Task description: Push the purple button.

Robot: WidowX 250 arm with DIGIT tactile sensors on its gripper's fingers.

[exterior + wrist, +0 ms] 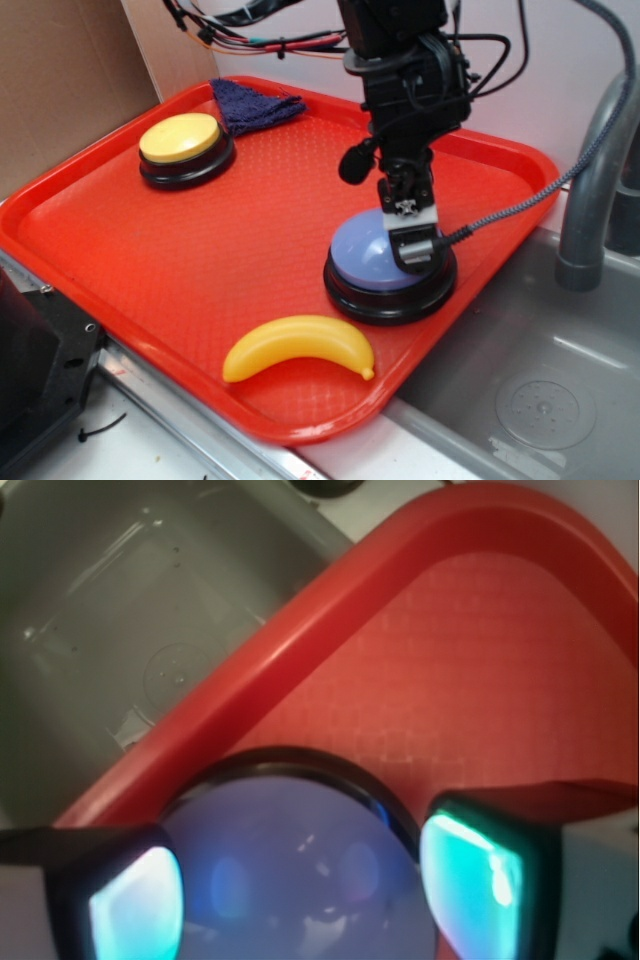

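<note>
Gripper (412, 232) is hanging straight down over the purple button (370, 260), tip sitting on the right side of the dome, or just shy of it; contact is not certain from the outside view. In the wrist view the two fingers (135, 905) are standing apart, the dome (300, 870) filling the gap between them, so the jaws are open and clamping nothing.

Largest first:
- Red tray (150, 290) is taking up most of the scene, with a grey sink (540, 400) running along its right edge and near corner.
- Purple button is sitting on the tray's right half, toward the near edge, black base flat on the tray floor.
- Yellow button (180, 140) is sitting at the far left, well apart from the gripper.
- Banana (298, 348) is lying near the tray's near edge, just in front and left of the purple button, not touching it.
- Dark blue cloth (250, 103) is lying crumpled at the far edge.

Key relation: the button is lying directly beneath the gripper, its centre slightly left of the fingertips. Judging from this, the coming move is calling for a straight downward press, no sideways travel needed. The off-centre landing might let the tip slide down the glossy dome.
</note>
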